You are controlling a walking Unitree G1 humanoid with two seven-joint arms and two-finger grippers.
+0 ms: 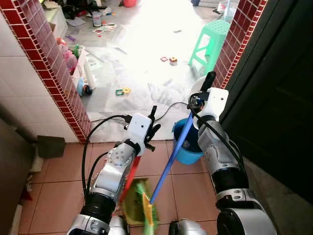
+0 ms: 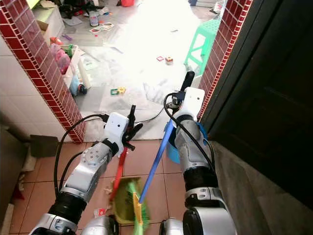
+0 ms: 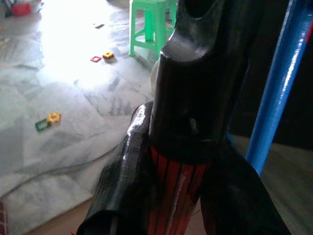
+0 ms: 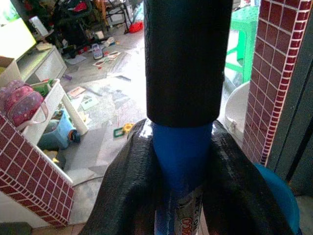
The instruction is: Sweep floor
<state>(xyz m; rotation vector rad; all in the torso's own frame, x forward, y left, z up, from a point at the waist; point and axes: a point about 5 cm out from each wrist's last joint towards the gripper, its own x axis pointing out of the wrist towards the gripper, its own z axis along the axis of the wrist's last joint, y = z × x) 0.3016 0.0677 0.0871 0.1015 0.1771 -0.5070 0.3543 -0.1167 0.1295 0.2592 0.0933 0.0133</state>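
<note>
Right pincer (image 4: 183, 196) is clamping the blue broom handle (image 1: 171, 159); left pincer (image 3: 171, 196) is gripping the red dustpan handle (image 1: 131, 177). Bristles (image 1: 146, 205) should be staying low beside the pan.

Place: home doorway | cues — red-tiled pillar (image 1: 54, 68), green plastic stool (image 1: 211, 44), toys scattered on floor (image 1: 146, 54)

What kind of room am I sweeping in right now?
Most likely a lived-in home, at a tiled doorway framed by red-tiled pillars. Beyond it lies a room with scattered toy pieces, a green plastic stool and a blue bucket near the threshold.
</note>
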